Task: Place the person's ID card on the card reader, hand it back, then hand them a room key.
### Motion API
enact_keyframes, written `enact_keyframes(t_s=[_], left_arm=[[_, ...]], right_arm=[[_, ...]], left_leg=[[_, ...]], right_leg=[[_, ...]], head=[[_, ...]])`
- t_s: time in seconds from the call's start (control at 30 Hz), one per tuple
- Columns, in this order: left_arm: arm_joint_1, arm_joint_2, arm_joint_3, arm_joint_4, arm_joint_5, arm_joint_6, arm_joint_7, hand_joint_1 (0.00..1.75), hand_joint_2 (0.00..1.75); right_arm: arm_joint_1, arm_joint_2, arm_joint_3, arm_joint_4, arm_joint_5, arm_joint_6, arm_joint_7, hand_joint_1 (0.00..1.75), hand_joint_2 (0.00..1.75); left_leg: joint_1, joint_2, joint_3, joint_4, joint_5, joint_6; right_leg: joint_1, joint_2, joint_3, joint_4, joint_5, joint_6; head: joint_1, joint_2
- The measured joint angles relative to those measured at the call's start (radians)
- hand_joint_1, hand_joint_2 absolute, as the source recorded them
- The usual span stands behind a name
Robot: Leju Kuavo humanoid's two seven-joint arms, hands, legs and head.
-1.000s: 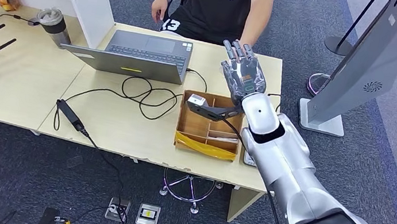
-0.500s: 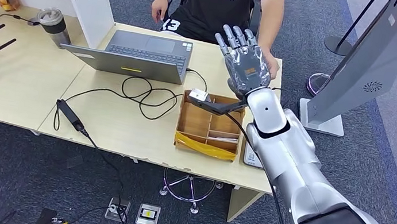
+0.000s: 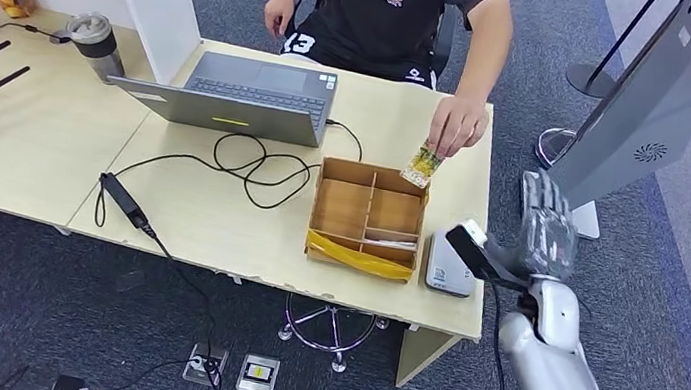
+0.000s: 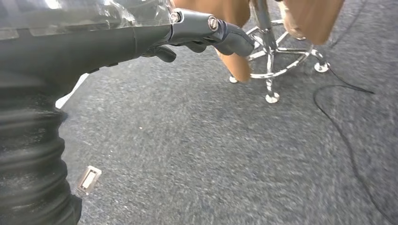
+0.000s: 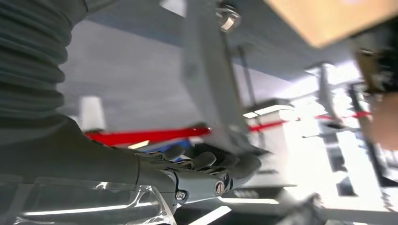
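On the table (image 3: 217, 219), an open laptop (image 3: 234, 95) sits behind coiled cables (image 3: 244, 167); a cardboard divider box (image 3: 366, 216) lies beside them.

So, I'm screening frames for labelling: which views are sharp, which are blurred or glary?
Head view: sharp and evenly lit, the light wooden table is crisp. Left wrist view: grey carpet slightly smeared. Right wrist view: heavily motion-blurred, with blown-out white glare.

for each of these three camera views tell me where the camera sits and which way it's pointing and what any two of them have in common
Head view: high on the robot, looking forward and down at the table, the wooden box and the person's hand holding a card; right hand visible.
Left wrist view: behind the left hand, facing the carpet and a chair base.
Right wrist view: behind the right hand, blurred, facing a grey stand.
Shared: the chair base and grey stand also appear in the head view.
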Motion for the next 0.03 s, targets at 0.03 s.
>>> enact_keyframes(t_s=[0.03], left_arm=[[0.001,0.000,0.000,0.000,0.002,0.003,0.003,0.00,1.75]], right_arm=[[0.017,-0.013,-0.013,0.000,-0.019,0.001,-0.007,0.00,1.75]], left_leg=[[0.000,0.000,0.000,0.000,0.000,0.000]], right_leg=[[0.000,0.000,0.000,0.000,0.000,0.000]], head=[[0.000,0.000]])
